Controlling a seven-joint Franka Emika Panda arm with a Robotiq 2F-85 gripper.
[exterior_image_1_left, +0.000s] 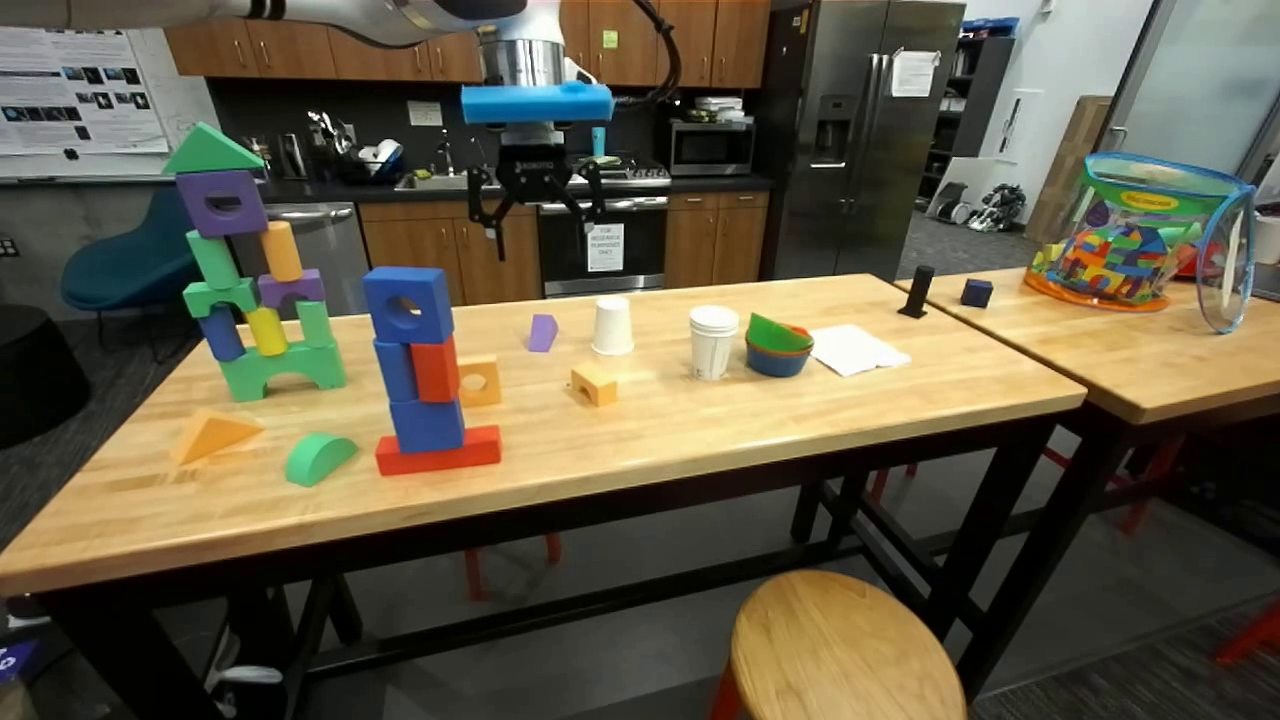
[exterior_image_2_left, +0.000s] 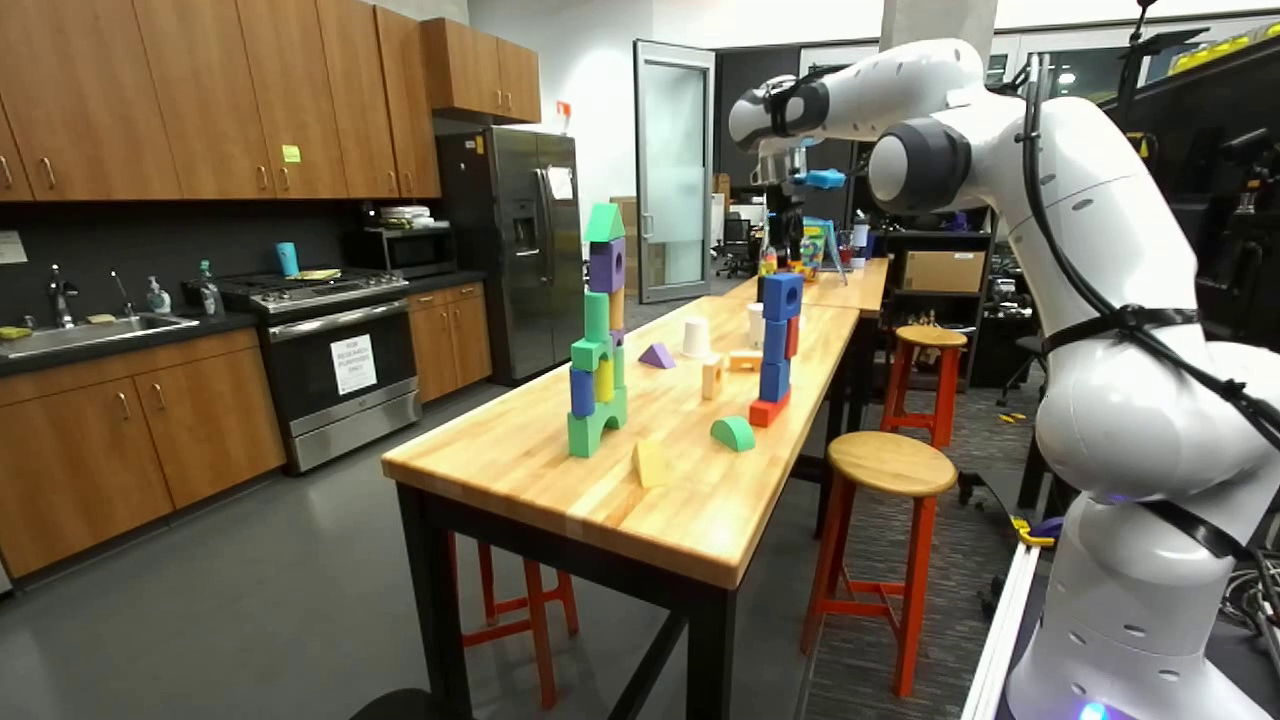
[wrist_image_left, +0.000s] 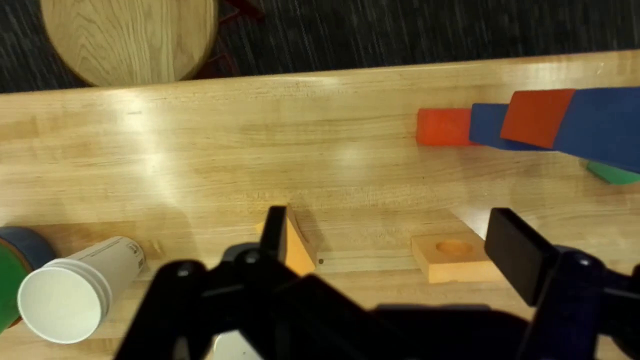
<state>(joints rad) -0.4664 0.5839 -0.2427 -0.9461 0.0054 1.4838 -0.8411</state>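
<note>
A: Kitchen cabinets (exterior_image_1_left: 410, 240) behind, wooden table (exterior_image_1_left: 700, 425) below. Seen past the gripper (wrist_image_left: 397, 242)?
B: Orange block with hole (wrist_image_left: 452, 257), standing on the table below spread, empty fingers (wrist_image_left: 520, 255); partly masked in the wrist view.
A: Long axis?
B: Along the table's length, matching the finger gap; hole facing the stool (exterior_image_1_left: 845, 650) side.
A: Farther out?
B: Other orange block (wrist_image_left: 297, 252) nearby; then blue-and-red tower (exterior_image_1_left: 430, 372), paper cups (exterior_image_1_left: 712, 345).

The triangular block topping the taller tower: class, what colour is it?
Green; the triangular block shows best in an exterior view.
</note>
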